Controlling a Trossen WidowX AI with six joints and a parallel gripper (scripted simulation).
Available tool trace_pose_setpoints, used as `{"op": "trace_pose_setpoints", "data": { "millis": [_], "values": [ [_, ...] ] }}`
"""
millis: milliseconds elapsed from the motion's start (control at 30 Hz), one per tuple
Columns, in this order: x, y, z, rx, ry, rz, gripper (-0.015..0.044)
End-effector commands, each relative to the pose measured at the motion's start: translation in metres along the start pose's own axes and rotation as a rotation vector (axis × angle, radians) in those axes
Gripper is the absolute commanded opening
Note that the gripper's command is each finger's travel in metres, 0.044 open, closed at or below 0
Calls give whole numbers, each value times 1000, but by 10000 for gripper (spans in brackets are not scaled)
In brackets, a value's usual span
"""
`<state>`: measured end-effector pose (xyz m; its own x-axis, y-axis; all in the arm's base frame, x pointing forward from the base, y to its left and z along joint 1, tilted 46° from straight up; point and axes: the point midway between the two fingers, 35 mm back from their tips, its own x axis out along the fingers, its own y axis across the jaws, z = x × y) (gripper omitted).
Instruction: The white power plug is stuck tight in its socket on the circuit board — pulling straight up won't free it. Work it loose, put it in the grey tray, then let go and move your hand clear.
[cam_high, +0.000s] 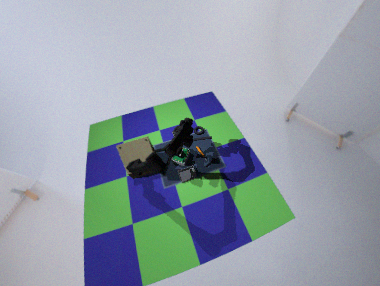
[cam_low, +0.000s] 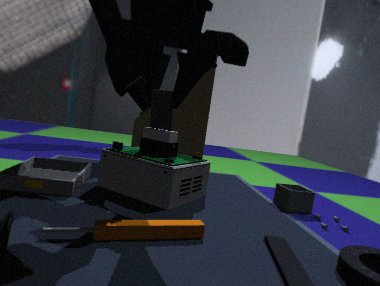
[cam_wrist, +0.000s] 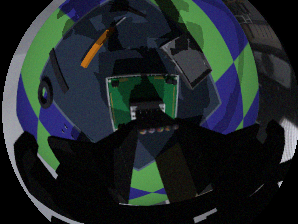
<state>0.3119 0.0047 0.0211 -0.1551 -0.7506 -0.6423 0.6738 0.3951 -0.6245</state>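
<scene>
The white power plug (cam_low: 160, 134) (cam_wrist: 148, 107) sits in the black socket (cam_low: 159, 148) on the green circuit board (cam_low: 192, 159) (cam_wrist: 118, 102), which lies on top of a pale box. My gripper (cam_low: 161, 106) (cam_wrist: 156, 123) is directly above the board, shut on the plug's upper part, with its dark fingers on either side. The fingers hide part of the plug, and any gap at the socket is too dark to tell. The grey tray (cam_low: 54, 186) (cam_wrist: 191, 61) (cam_high: 186, 174) stands beside the board, left of it in the exterior view, with nothing visible inside.
An orange screwdriver (cam_low: 150, 230) (cam_wrist: 95, 51) (cam_high: 200, 150) lies near the board on the dark mat. A dark bar (cam_low: 287, 260) (cam_wrist: 59, 71) and a black ring (cam_low: 361, 269) (cam_high: 199, 130) lie on the side away from the tray. A small dark box (cam_low: 295, 200) stands near several screws.
</scene>
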Motion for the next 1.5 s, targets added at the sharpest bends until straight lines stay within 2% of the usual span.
{"op": "trace_pose_setpoints", "data": {
  "millis": [0,467,700,1067,1367,1467],
  "values": [
    [-18,7,-2,-9,-21,-16,0],
    [-20,-16,-2,-14,-19,260,0],
    [-22,-5,-2,-12,-20,122,0],
    [-32,-6,-2,-12,-20,122,0],
    [-1,-2,-2,-11,-21,122,0],
    [-1,-2,-2,-11,-21,122,79]
  ]
}}
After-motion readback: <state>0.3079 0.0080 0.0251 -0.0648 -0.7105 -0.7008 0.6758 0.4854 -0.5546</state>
